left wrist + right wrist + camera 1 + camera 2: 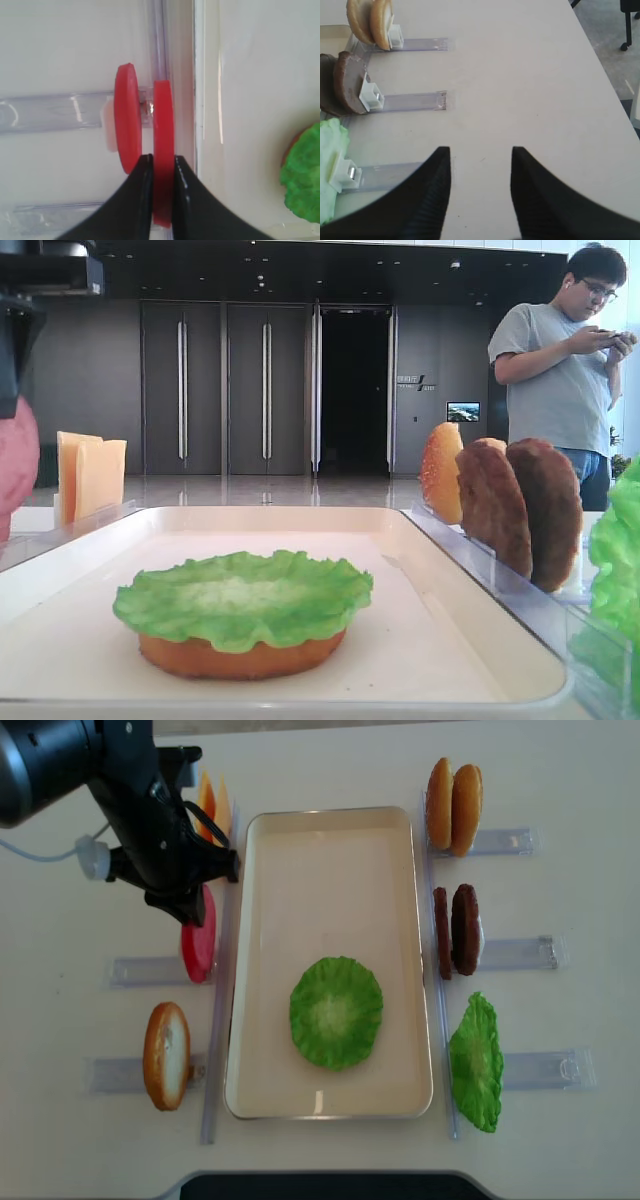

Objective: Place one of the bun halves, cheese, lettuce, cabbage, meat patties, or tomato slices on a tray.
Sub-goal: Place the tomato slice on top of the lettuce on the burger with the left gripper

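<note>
Meanwhile left end effector pinches one tomato slice, its twin just beside.

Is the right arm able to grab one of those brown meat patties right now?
Probably yes. The right gripper is open, with bare table between it and the meat patties, which stand upright in their clear rack with nothing blocking them.

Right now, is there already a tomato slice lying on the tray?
No: the tray holds only the lettuce on a bun half, and the left gripper grips a tomato slice at its rack.
</note>
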Controlling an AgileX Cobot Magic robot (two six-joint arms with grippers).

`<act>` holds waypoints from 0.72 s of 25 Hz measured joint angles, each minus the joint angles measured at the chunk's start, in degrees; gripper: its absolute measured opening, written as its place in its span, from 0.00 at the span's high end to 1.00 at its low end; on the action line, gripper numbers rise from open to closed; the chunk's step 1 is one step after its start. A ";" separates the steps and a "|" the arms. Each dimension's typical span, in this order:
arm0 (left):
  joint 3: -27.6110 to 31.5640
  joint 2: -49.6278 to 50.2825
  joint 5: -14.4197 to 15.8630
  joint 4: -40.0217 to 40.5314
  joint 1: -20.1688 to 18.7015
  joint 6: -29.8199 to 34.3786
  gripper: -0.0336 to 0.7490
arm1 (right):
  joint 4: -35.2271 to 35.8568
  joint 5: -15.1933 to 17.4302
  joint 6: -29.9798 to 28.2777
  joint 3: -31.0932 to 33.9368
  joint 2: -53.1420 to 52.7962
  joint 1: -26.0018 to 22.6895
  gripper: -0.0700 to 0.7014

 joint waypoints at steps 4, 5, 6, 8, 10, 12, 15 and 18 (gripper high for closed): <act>0.00 -3.28 1.31 0.00 0.00 0.00 0.88 | 0.00 0.00 0.00 0.00 0.00 0.00 0.51; 0.00 -4.10 1.96 0.00 0.00 0.00 0.88 | 0.00 0.00 0.00 0.00 0.00 0.00 0.51; 0.00 -4.93 2.35 0.00 0.00 0.00 0.88 | 0.00 0.00 0.00 0.00 0.00 0.00 0.51; 0.00 -6.40 3.08 0.00 0.00 -0.04 0.88 | 0.00 0.00 0.00 0.00 0.00 0.00 0.51; 0.00 -7.66 3.62 0.00 0.00 -0.04 0.88 | 0.00 0.00 0.00 0.00 0.00 0.00 0.51; 0.00 -8.51 4.17 0.00 0.00 -0.11 0.88 | 0.00 0.00 0.00 0.00 0.00 0.00 0.51; 1.93 -10.45 4.08 0.10 -0.91 -0.30 0.88 | 0.00 0.00 0.00 0.00 0.00 0.00 0.51; 5.82 -13.70 2.78 0.20 -3.15 -1.50 0.88 | 0.00 0.00 0.00 0.00 0.00 0.00 0.51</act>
